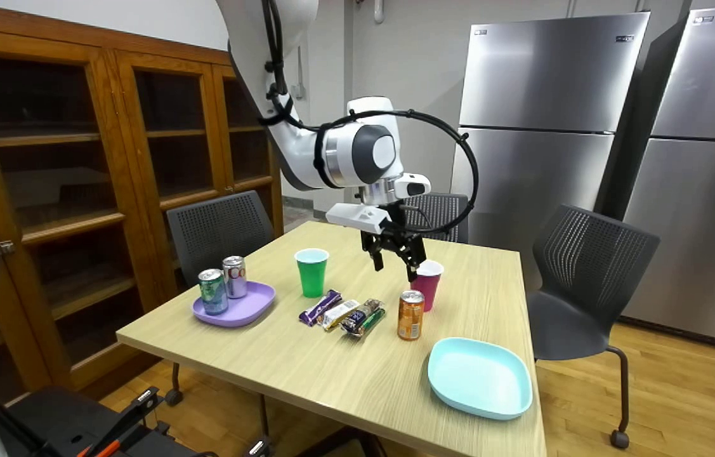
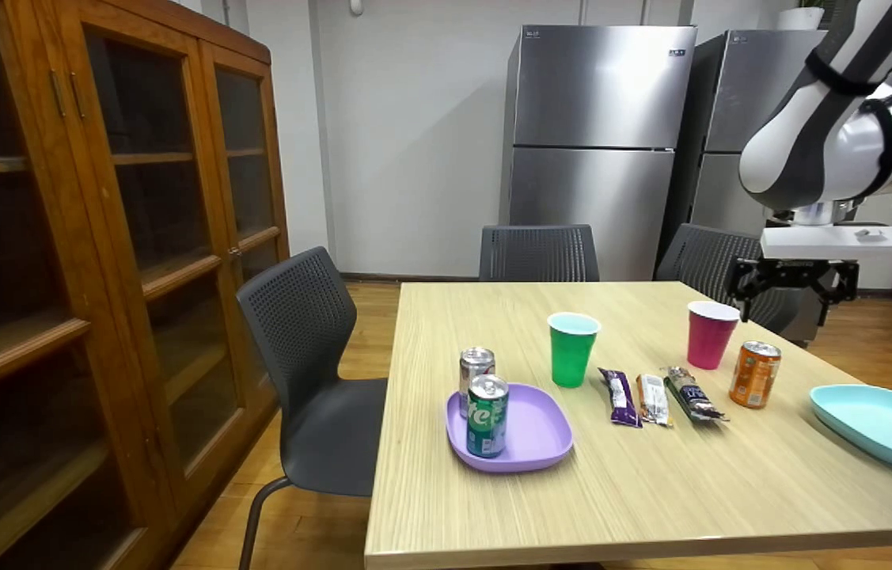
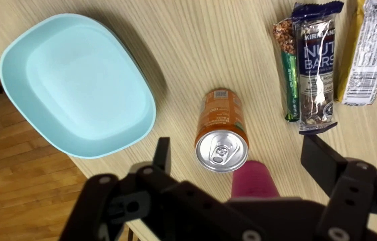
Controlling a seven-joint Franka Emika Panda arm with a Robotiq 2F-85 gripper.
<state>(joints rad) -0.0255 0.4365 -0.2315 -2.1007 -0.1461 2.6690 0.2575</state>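
Wrist view: the orange can (image 3: 221, 129) stands upright on the desk (image 3: 188, 50), near the pink cup (image 3: 255, 182). The hand (image 3: 237, 147) is empty, its jaws spread wide above. Descending misaligned could knock the cup, which stands close; closing off-centre could tip the can.

Silver-topped orange can (image 3: 221, 129), upright, near an upright magenta cup (image 3: 254, 180).

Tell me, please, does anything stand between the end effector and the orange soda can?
Nothing visible stands between the open end effector and the orange soda can, which shows uncovered in the wrist view. However, the magenta plastic cup stands close beside it and might be brushed.
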